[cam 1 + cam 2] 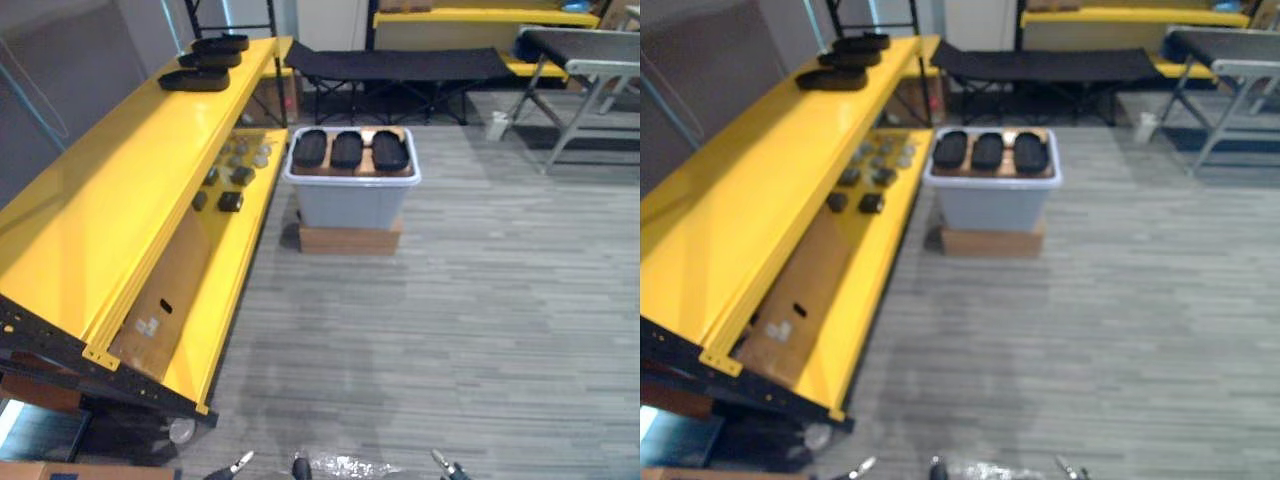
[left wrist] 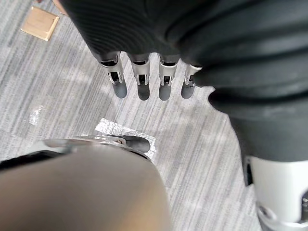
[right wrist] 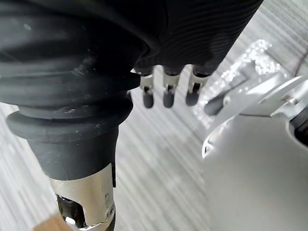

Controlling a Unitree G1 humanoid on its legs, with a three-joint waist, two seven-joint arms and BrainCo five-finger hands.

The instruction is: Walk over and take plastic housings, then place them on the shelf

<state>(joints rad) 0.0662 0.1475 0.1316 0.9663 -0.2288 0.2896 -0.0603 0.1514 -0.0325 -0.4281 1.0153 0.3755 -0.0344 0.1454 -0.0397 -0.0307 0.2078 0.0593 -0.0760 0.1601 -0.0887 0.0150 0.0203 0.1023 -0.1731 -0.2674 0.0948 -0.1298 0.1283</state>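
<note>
view from the head, robot standing well apart from its goods. three black oval plastic housings (image 1: 347, 149) lie side by side, nearly touching, on a brown sheet (image 1: 365, 165) across the top of a white plastic bin (image 1: 350, 205), upper centre of the frame; the bin stands on a flat brown cardboard box (image 1: 350, 240). the long yellow metal shelf (image 1: 120, 190) runs along the left side, and three more dark housings of the same kind (image 1: 205, 62) already rest at its far end, upper left. the grey striped floor (image 1: 480, 300) lies between robot and bin.

left hand (image 2: 143, 84), in its wrist view: fingers straight, hanging in a row side by side, pinching nothing. right hand (image 3: 167, 91), likewise: fingers straight and close together, nothing held.

handling, as judged: each housing looks like a rigid, thin-walled moulded shell, probably light and smooth enough to slip. a hold across the narrow width, thumb on one long edge and fingers on the other, seems safest. since the three sit so close, an outer one offers the freer edge to start from. little grip force should be needed.
</note>
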